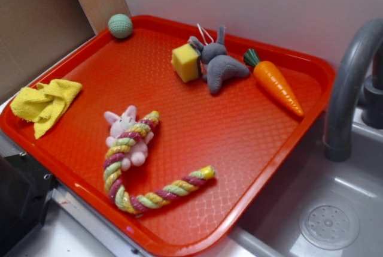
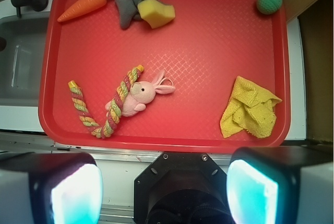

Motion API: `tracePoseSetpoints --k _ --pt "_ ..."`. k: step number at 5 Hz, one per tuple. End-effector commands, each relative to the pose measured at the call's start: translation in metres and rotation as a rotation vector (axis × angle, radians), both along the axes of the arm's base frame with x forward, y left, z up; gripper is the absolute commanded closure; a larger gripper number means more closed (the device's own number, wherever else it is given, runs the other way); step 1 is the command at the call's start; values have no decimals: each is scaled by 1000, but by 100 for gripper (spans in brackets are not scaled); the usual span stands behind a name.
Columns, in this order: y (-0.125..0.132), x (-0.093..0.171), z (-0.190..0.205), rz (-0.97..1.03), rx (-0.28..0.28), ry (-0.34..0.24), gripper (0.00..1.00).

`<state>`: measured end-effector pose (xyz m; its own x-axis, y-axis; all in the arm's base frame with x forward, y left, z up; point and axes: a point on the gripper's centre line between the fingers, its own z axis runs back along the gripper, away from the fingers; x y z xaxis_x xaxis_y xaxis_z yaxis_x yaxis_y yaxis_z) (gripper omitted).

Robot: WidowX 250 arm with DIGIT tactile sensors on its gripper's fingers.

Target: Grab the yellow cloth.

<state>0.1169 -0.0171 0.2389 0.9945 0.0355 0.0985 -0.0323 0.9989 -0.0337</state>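
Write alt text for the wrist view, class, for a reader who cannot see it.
A crumpled yellow cloth lies at the lower right of a red tray, untouched, with the open gripper held high above the near edge. Also on the tray: a pink bunny against a braided rope, a carrot, a grey plush, a yellow sponge and a green ball.

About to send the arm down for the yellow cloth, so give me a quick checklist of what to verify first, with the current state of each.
1. Cloth in view: ok, crumpled near one edge of the tray.
2. Nothing lying on the cloth: ok, its top is bare.
3. Clear of lookalikes: ok, sponge and rope lie apart from it.
4. Gripper open: ok, fingers wide apart in the wrist view.
5. Gripper above the cloth: not ok, cloth sits off-centre, nearer one finger.
6. Tray rim clearance: cannot tell, cloth lies close to the rim.
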Motion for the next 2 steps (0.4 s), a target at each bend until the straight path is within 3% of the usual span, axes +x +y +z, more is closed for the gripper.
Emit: tracePoseSetpoints --k 1,2 --pt "0 0 0 0 0 0 0" --pt "25 -1 -23 -18 -41 77 0"
